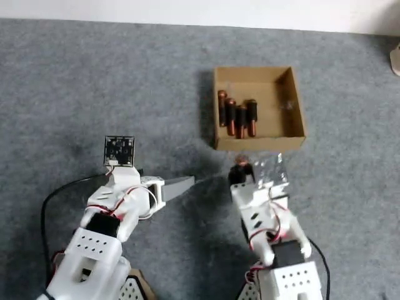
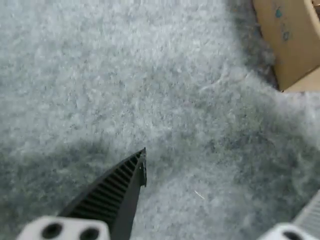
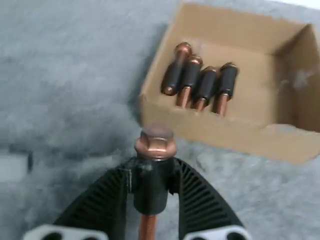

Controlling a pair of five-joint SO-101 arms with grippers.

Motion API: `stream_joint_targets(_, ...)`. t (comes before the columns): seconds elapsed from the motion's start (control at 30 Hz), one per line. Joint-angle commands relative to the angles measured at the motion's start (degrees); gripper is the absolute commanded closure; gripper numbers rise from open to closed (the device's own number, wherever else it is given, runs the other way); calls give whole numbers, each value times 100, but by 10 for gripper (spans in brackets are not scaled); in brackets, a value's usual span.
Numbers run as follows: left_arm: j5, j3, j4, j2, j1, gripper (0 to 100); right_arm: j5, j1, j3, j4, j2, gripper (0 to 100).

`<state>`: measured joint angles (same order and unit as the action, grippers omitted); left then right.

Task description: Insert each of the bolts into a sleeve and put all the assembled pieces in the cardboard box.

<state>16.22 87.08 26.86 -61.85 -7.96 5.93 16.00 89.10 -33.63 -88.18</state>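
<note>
Cardboard box (image 1: 294, 103) from above holds four sleeved bolts (image 1: 237, 115), with my left gripper (image 1: 180, 183) well apart over grey carpet (image 1: 94, 81). From my left wrist, its fingers (image 2: 120, 187) are spread open. From my right wrist, my right gripper (image 3: 152, 175) clamps a fifth sleeved bolt (image 3: 156, 142) just outside the box.

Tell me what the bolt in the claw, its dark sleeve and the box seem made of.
The bolt: probably copper-plated metal, given its shiny reddish hex head. The sleeve: matte black, perhaps rubber or plastic; hard to say. The cardboard box: plain brown cardboard with raw cut edges.
</note>
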Motion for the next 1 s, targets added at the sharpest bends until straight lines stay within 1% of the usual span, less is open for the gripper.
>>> stream_joint_targets(0.0, -141, -22, 0, -13, 84, 533, -70, -400, -1393, 532, 1719, 993)
stream_joint_targets(0.07, -343, -22, 9, -13, 215, 535, -62, -585, -2149, 541, 2721, 993)
stream_joint_targets(0.13, -484, -22, 9, -13, 347, 582, -62, -725, -2879, 541, 3582, 993)
stream_joint_targets(0.17, -527, -22, 9, -13, 400, 625, -62, -769, -3222, 541, 3952, 993)
stream_joint_targets(0.27, -554, -66, 9, -13, 497, 803, -62, -769, -4084, 541, 4822, 993)
stream_joint_targets(0.37, -1160, -75, 9, -13, 541, 943, -70, -769, -4813, 532, 5525, 993)
stream_joint_targets(0.43, -1688, -75, 9, -13, 514, 1000, -70, -769, -5253, 532, 5974, 993)
stream_joint_targets(0.53, -2075, -48, 26, -22, 549, 989, -70, -804, -5859, 532, 6703, 993)
stream_joint_targets(0.63, -2075, -75, 35, -84, 549, 995, -70, -884, -6492, 523, 7451, 993)
stream_joint_targets(0.7, -2066, -13, 62, -418, 567, 995, -70, -945, -6853, 523, 7908, 993)
stream_joint_targets(0.87, -2066, 444, 695, -2070, 681, 995, -70, -1235, -7503, 523, 8884, 993)
stream_joint_targets(0.97, -2066, 1059, 712, -3310, 637, 995, -70, -1288, -7802, 523, 9367, 993)
